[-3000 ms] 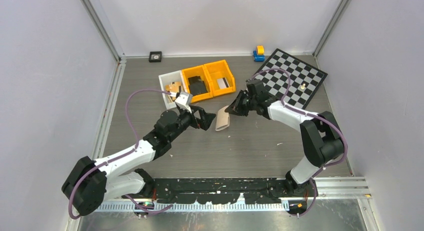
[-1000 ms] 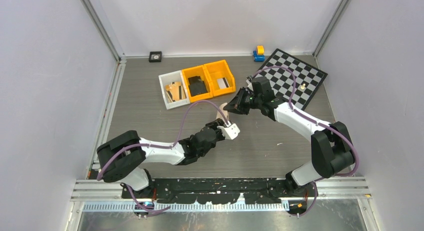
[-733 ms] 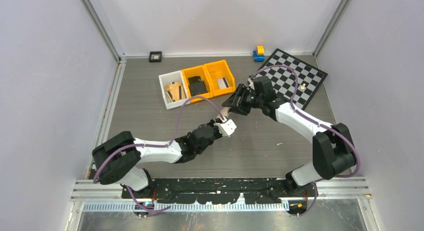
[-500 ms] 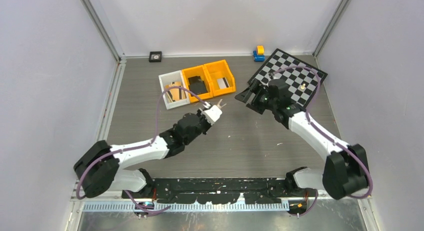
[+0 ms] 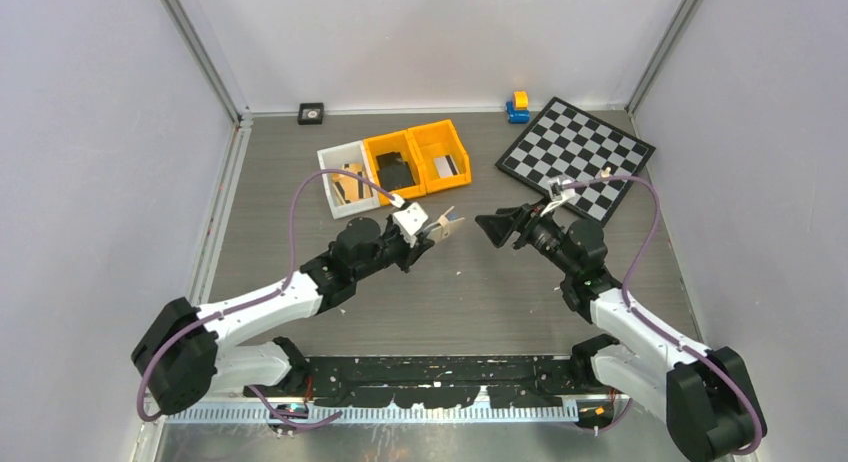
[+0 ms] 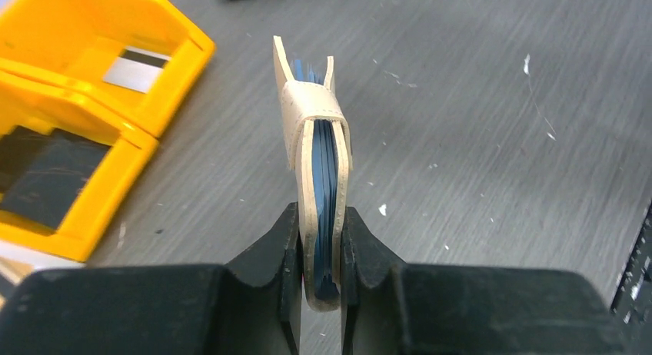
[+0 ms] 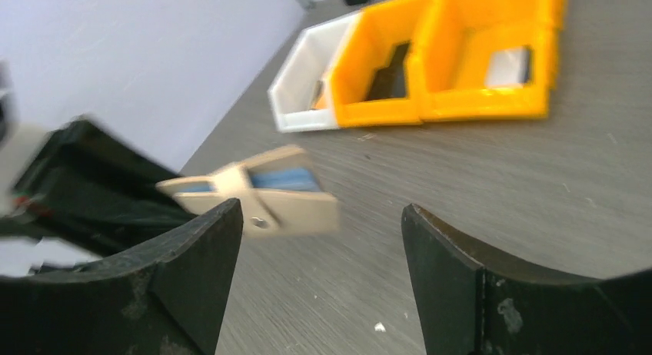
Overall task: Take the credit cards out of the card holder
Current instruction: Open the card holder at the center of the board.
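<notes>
Left pincer (image 6: 321, 243): clamped on the folded beige card holder (image 6: 317, 136), which was held edge-up above the tabletop (image 6: 477, 132).
Credit cards (image 6: 324, 182): bluish edges were seen packed between the holder's flaps.
Right pincer (image 5: 490, 227): spread wide, empty, faced toward the holder, near it and apart.
Yellow bins (image 5: 428, 140): set behind the holder, beside a white bin (image 5: 329, 164).

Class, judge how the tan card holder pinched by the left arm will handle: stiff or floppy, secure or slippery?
Probably fairly stiff: the card holder stands straight out of the left gripper without drooping. Its far end splays open, so it likely flexes there. The cards sit squeezed between the fingers, so slipping seems unlikely.
</notes>
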`<state>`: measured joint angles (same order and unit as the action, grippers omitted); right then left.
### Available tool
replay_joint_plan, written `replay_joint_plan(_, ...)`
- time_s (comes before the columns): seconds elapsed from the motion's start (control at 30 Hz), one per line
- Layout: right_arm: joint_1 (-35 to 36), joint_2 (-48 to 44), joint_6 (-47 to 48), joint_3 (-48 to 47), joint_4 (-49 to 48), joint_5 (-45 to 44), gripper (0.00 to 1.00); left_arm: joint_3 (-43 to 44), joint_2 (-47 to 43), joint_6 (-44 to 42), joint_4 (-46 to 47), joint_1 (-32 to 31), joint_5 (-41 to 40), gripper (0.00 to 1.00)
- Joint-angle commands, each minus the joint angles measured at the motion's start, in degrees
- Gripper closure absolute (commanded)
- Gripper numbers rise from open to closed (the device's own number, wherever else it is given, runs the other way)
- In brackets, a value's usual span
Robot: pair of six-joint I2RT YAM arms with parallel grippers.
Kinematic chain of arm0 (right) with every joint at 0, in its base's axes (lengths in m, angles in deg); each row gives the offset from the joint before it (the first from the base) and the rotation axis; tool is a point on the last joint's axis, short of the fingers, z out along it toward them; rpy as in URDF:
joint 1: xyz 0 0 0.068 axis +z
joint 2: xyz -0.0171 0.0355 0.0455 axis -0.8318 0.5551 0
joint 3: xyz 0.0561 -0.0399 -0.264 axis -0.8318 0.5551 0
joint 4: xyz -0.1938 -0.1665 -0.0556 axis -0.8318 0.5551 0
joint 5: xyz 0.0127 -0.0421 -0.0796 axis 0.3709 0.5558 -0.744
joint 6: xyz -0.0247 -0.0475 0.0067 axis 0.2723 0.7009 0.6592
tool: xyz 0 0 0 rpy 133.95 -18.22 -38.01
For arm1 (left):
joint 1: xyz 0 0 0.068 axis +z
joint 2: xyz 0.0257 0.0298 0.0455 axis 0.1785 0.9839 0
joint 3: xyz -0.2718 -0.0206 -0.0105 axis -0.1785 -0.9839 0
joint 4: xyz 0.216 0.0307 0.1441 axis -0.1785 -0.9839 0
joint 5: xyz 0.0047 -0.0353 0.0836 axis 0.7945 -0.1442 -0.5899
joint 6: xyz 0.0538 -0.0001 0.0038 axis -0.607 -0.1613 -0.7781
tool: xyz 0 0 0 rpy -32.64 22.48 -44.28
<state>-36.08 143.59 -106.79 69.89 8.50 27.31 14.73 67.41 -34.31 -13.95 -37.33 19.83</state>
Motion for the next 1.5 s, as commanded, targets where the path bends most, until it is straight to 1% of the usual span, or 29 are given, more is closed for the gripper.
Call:
replay_joint_plan(0.0, 1.2, 2.1, 10.6, -3.5, -15.2, 19.1, 0.24, 4.2, 3.0, 0.6, -2.4, 0.6, 10.5, 1.00)
replay_joint_plan(0.07, 2.2, 4.2, 11.3, -4.8, -13.5, 21.2, 0.24, 4.5, 3.4, -0.2, -2.8, 0.6, 11.4, 1.00)
replay_joint_plan(0.17, 3.9, 5.8, 15.1, -5.4, -12.4, 23.3, 0.24, 5.2, 3.5, -1.1, -4.4, 0.6, 11.8, 1.00)
replay_joint_plan(0.23, 5.6, 6.5, 19.1, -7.3, -6.6, 25.0, 0.25, 5.3, 3.2, -1.4, -4.8, 0.6, 13.1, 1.00)
replay_joint_plan(0.3, 8.0, 6.5, 24.8, -10.3, 2.4, 25.7, 0.26, 5.4, 2.7, -1.7, -4.9, 0.6, 15.0, 1.00)
replay_joint_plan(0.33, 9.4, 6.3, 29.1, -11.8, 6.7, 25.5, 0.27, 5.3, 2.4, -1.7, -4.9, 0.6, 15.8, 1.00)
replay_joint_plan(0.4, 11.7, 5.4, 33.9, -13.5, 12.9, 23.5, 0.28, 5.4, 2.1, -1.6, -4.8, 0.6, 17.3, 1.00)
replay_joint_plan(0.47, 13.0, 4.6, 36.1, -14.1, 15.1, 23.1, 0.27, 5.4, 1.5, -1.5, -4.5, 0.6, 19.6, 1.00)
replay_joint_plan(0.6, 13.9, 5.0, 38.9, -15.7, 18.7, 26.4, 0.27, 4.2, -0.9, -1.2, -2.3, 0.6, 22.0, 1.00)
replay_joint_plan(0.73, 14.7, 7.4, 43.9, -20.1, 27.8, 30.7, 0.27, 2.5, -3.0, -1.1, -0.1, 0.6, 22.3, 1.00)
replay_joint_plan(0.8, 14.8, 7.8, 45.6, -21.2, 31.2, 30.0, 0.29, 2.2, -3.4, -1.1, 0.6, 0.6, 23.1, 1.00)
replay_joint_plan(0.83, 14.8, 7.6, 45.9, -21.1, 31.4, 29.2, 0.32, 2.1, -3.5, -1.0, 0.9, 0.6, 23.7, 1.00)
replay_joint_plan(0.9, 14.9, 7.3, 46.3, -21.0, 31.6, 28.6, 0.34, 1.9, -3.6, -0.9, 1.3, 0.6, 24.0, 1.00)
replay_joint_plan(1.0, 14.9, 7.1, 47.0, -21.6, 33.5, 26.3, 0.34, 1.9, -4.0, -0.9, 1.4, 0.6, 24.6, 1.00)
replay_joint_plan(1.1, 14.9, 6.4, 47.3, -21.8, 35.8, 20.0, 0.34, 2.7, -4.0, -0.8, 0.3, 0.6, 25.9, 1.00)
replay_joint_plan(1.13, 14.9, 6.2, 47.2, -21.5, 35.6, 19.1, 0.34, 3.0, -3.8, -0.8, -0.5, 0.6, 25.9, 1.00)
replay_joint_plan(1.23, 14.9, 6.1, 47.3, -21.1, 35.3, 19.4, 0.32, 3.4, -3.4, -0.9, -0.9, 0.6, 26.9, 1.00)
replay_joint_plan(1.3, 14.9, 6.8, 47.8, -22.0, 37.4, 19.5, 0.31, 3.4, -3.7, -0.9, -0.9, 0.6, 26.5, 1.00)
replay_joint_plan(1.33, 14.9, 7.5, 48.0, -22.5, 38.4, 19.9, 0.33, 3.2, -4.0, -1.0, -0.9, 0.6, 25.8, 1.00)
replay_joint_plan(1.37, 14.9, 8.2, 48.1, -23.2, 39.4, 21.0, 0.38, 2.8, -4.3, -1.1, -0.5, 0.6, 24.9, 1.00)
replay_joint_plan(1.47, 14.9, 10.0, 48.2, -25.2, 41.2, 23.1, 0.59, 1.5, -5.4, -1.1, 1.1, 0.6, 21.4, 1.00)
